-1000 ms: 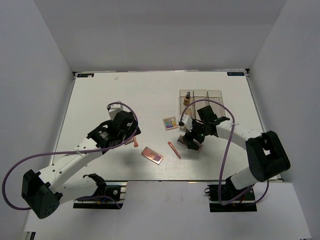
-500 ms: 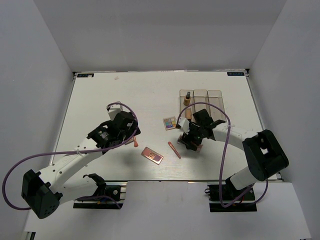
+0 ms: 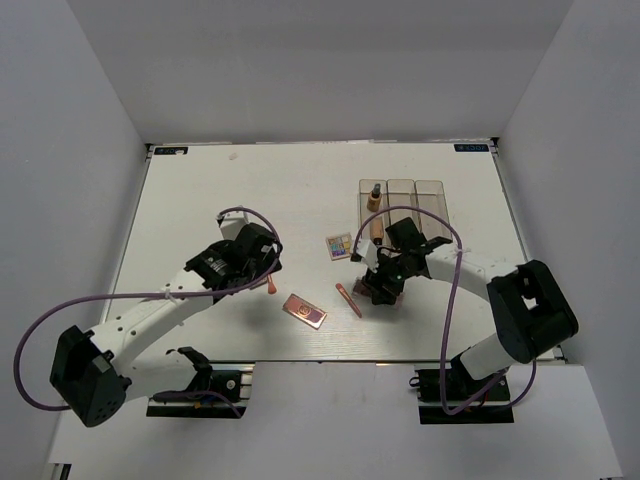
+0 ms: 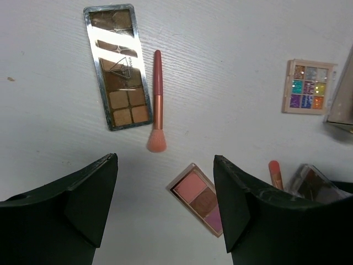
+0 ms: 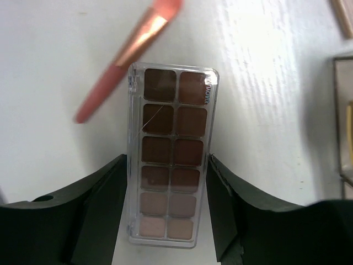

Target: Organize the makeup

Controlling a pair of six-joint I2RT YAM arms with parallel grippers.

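The right gripper (image 5: 166,160) had drawn its jaws in from wide apart to the long edges of the clear-cased brown twelve-pan eyeshadow palette (image 5: 168,110). The palette lay flat on the white table (image 3: 200,200), right of centre, near the clear compartment box (image 3: 402,200). Whether it was clamped could not be told, though a lift looked close. The left gripper (image 4: 165,159) hovered with its jaws apart and empty.

My left gripper (image 4: 165,165) hangs open over a pink palette (image 4: 199,197). Beyond, a brush (image 4: 157,102) lies beside a brown palette (image 4: 118,66).
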